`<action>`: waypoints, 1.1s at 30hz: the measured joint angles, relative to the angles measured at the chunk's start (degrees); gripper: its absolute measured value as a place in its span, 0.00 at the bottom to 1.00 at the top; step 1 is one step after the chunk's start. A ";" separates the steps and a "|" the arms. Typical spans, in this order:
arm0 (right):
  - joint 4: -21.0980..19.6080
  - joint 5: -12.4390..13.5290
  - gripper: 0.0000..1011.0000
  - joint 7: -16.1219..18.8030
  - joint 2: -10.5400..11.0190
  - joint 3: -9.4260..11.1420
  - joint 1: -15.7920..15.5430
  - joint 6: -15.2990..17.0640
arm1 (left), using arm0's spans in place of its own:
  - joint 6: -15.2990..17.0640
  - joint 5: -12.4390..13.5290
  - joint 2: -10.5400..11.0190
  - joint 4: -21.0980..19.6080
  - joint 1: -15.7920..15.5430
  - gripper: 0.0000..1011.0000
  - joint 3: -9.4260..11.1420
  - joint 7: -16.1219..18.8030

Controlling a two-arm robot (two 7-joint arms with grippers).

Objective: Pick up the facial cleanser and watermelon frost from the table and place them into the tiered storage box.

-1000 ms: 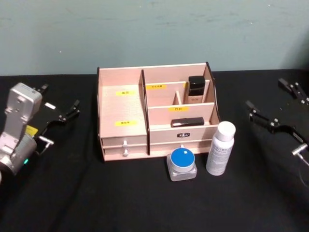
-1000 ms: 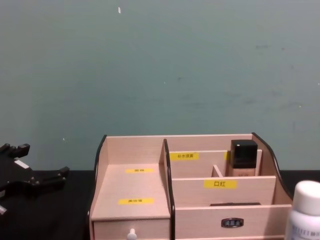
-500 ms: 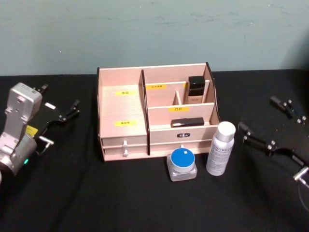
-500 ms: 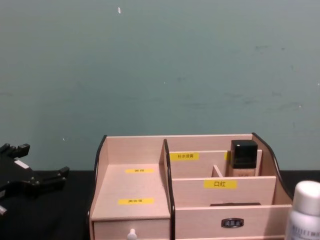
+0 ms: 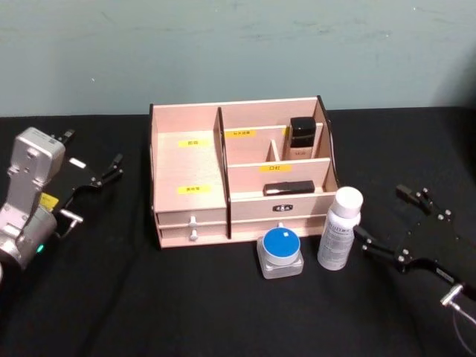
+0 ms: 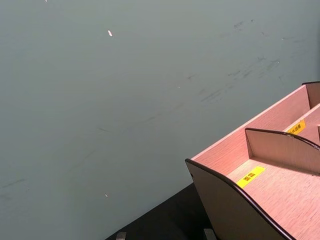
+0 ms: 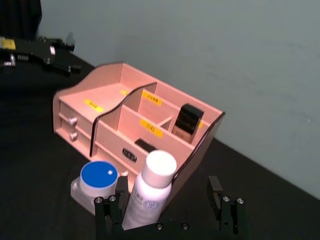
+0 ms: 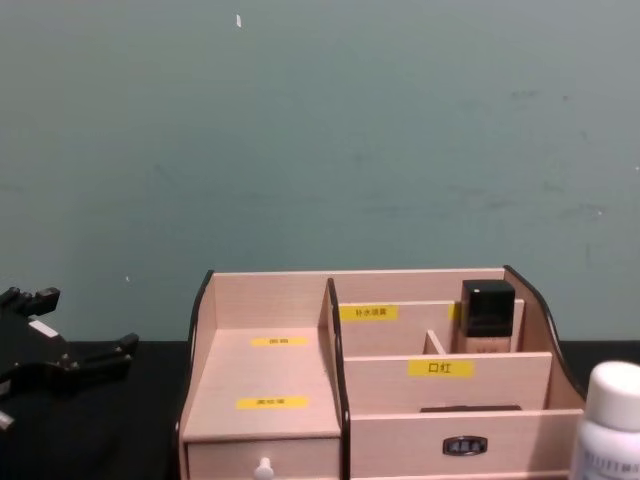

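Standing just at 9 o'clock of the right gripper, jaws spread, the cleanser is beside one fingertip; left gripper, jaws spread, sits parked at 9 o'clock of the box.

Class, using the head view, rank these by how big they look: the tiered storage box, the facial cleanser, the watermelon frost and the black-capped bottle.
1. tiered storage box
2. facial cleanser, taller
3. watermelon frost, squatter, nearly matching the cleanser
4. black-capped bottle, though it stands farther back and is partly hidden
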 joint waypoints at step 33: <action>6.15 -2.47 0.99 6.78 -7.00 -3.63 8.84 10.55 | 0.00 0.00 0.00 0.01 0.00 0.99 0.00 0.00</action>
